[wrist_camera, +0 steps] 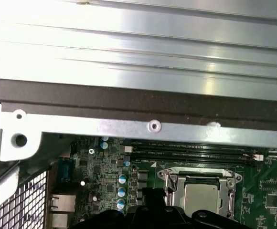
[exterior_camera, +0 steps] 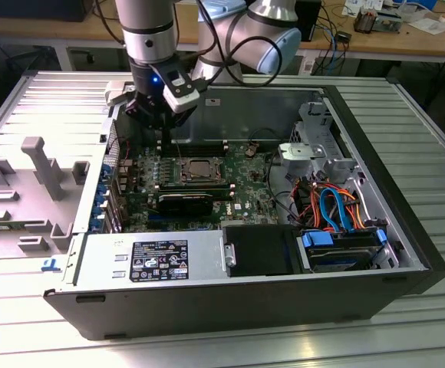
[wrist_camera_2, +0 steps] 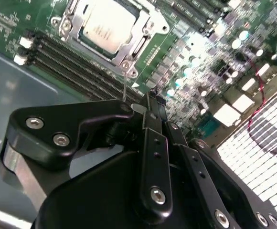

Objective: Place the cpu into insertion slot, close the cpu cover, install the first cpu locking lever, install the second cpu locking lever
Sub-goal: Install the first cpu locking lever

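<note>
- The cpu (wrist_camera_2: pixel 106 24), a flat square chip with silvery-grey top, already seated in the insertion slot (exterior_camera: pixel 199 170) near the middle of the green board (exterior_camera: pixel 242 188); seen also in the first wrist view (wrist_camera: pixel 203 196).
- The cpu cover (wrist_camera_2: pixel 137 42), a thin silvery frame with a square window, apparently lying down around the chip, the chip's top showing through the window.
- A thin wire lever (wrist_camera_2: pixel 124 83) standing out from the corner of the frame toward the claw; whether already latched or free, hard to tell.
- Judged as handling: chip light and rigid, smooth on top, fragile at the underside contacts; best held by opposite edges only, never pressed at an angle. Cover thin and stiff metal, hinged, easy to bend if pushed off-centre. Lever thin, springy and slippery, best taken near its bent end.
- Long dark memory slots (wrist_camera_2: pixel 57 55) just beside the socket, between it and the bare grey metal side wall of the case.
- The claw (wrist_camera_2: pixel 154 102) hanging over the board just beside the socket, near the lever side; black fingers (wrist_camera_2: pixel 155 143) drawn together to a narrow tip, closed, with nothing visibly between them.
- In the exterior view, the claw (exterior_camera: pixel 163 136) lowered into the open computer case (exterior_camera: pixel 407 230), a little beyond the socket.
- Around: silvery-grey power supply (exterior_camera: pixel 157 259), orange and blue cables (exterior_camera: pixel 334 205) at the exterior view's right, the case resting on a ribbed metal table (exterior_camera: pixel 430 138).
</note>
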You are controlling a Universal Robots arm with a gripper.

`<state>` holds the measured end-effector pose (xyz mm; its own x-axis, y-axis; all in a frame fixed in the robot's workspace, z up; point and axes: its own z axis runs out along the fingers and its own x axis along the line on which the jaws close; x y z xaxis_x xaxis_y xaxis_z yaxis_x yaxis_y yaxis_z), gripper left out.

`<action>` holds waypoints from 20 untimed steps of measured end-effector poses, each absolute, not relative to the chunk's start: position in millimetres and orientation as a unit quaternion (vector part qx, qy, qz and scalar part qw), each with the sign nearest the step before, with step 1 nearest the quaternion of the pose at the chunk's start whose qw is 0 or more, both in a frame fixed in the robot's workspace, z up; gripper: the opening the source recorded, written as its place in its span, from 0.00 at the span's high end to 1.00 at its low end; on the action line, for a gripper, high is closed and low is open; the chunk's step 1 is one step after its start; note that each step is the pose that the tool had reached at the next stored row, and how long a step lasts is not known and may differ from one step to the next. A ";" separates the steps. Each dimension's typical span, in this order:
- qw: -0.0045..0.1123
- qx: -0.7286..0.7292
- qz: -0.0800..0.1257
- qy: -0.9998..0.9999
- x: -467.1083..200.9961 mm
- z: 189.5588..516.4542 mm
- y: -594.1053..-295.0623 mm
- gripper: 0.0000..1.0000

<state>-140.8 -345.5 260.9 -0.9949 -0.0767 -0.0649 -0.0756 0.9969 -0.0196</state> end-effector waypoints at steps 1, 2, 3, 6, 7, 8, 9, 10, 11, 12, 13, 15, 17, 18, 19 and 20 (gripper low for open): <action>0.033 -0.038 -0.008 0.999 -140.4 260.8 -341.0 0.89; 0.032 -0.038 -0.008 0.999 -139.3 260.8 -339.5 0.89; 0.032 -0.038 -0.008 0.999 -137.0 260.7 -339.4 0.89; 0.030 -0.038 -0.008 0.999 -129.4 260.5 -339.4 0.89; 0.029 -0.038 -0.008 0.999 -126.7 260.5 -339.4 0.89; 0.029 -0.039 -0.008 0.999 -125.2 260.4 -339.4 0.89; 0.028 -0.039 -0.008 0.999 -124.8 260.5 -339.5 0.89; 0.028 -0.039 -0.008 0.999 -124.8 260.5 -339.5 0.89; 0.028 -0.039 -0.008 0.999 -124.8 260.5 -339.5 0.89; 0.028 -0.039 -0.008 0.999 -124.8 260.5 -339.5 0.89; 0.028 -0.039 -0.008 0.999 -124.8 260.5 -339.4 0.89; 0.028 -0.039 -0.008 0.999 -124.6 260.5 -339.4 0.89; 0.028 -0.039 -0.008 0.999 -124.3 260.5 -339.4 0.89; 0.028 -0.039 -0.009 0.999 -123.7 260.4 -339.4 0.89; 0.028 -0.039 -0.009 0.999 -123.3 260.4 -339.4 0.89; 0.028 -0.039 -0.009 0.999 -122.8 260.4 -339.4 0.89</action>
